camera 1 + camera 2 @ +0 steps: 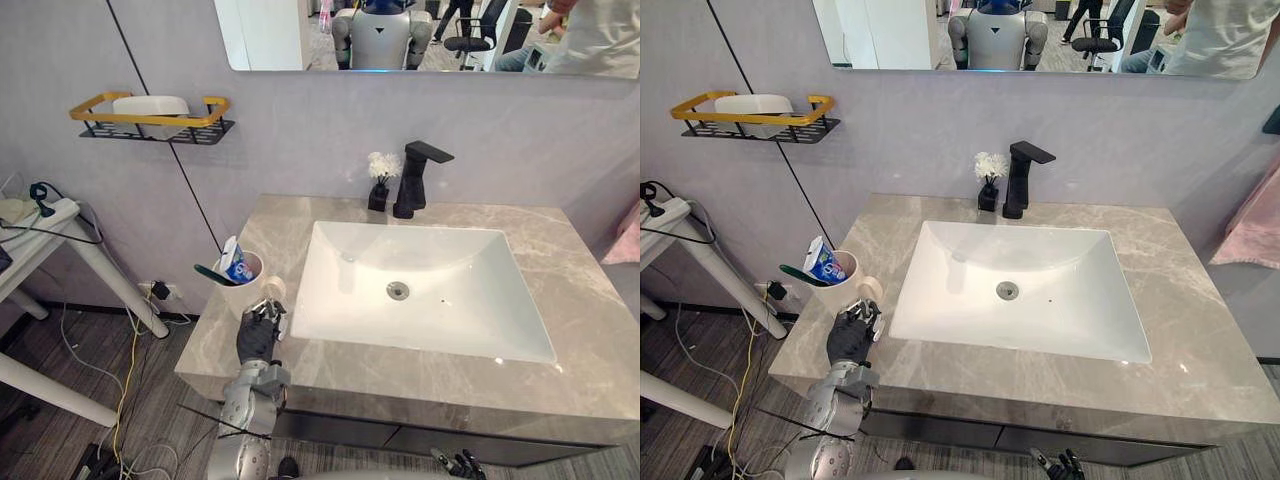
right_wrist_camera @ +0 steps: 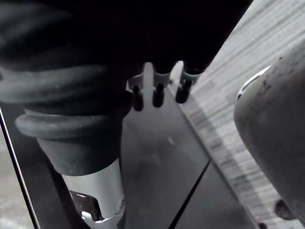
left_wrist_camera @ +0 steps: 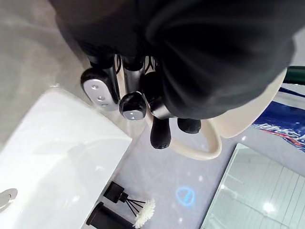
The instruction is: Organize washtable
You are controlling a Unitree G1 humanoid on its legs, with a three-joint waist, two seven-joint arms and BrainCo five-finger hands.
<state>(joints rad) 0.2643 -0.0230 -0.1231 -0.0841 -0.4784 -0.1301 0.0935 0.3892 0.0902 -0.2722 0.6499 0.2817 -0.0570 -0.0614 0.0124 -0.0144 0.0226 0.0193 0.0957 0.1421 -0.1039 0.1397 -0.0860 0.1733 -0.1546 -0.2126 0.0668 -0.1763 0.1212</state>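
Grey marble washtable (image 1: 590, 300) holds white sink (image 1: 420, 250) against grey wall (image 1: 300, 130)

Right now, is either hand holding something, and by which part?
The left hand holds the cream cup by its handle; the right hand holds nothing.

The sink (image 1: 440, 250) is set into the middle of the tabletop (image 1: 590, 330). Behind the sink, against the wall, stands the faucet (image 1: 415, 180), with a small vase of flowers (image 1: 379, 188) just to its left. A mirror (image 1: 270, 35) hangs on the wall above the sink.

Left of the sink, near the tabletop's edge, stands the cup (image 1: 243, 290), with a toothpaste tube (image 1: 236, 262) and a toothbrush (image 1: 210, 270) in it. The left hand (image 1: 258, 338) rests just before the cup, by the sink's front left corner, fingers curled at the cup's handle.

Farther left of the sink and higher, a wall shelf (image 1: 150, 125) carries a rounded block (image 1: 150, 104); a side table (image 1: 60, 225) stands below it. The right hand (image 1: 458, 463) hangs before the sink, below the tabletop's front edge.
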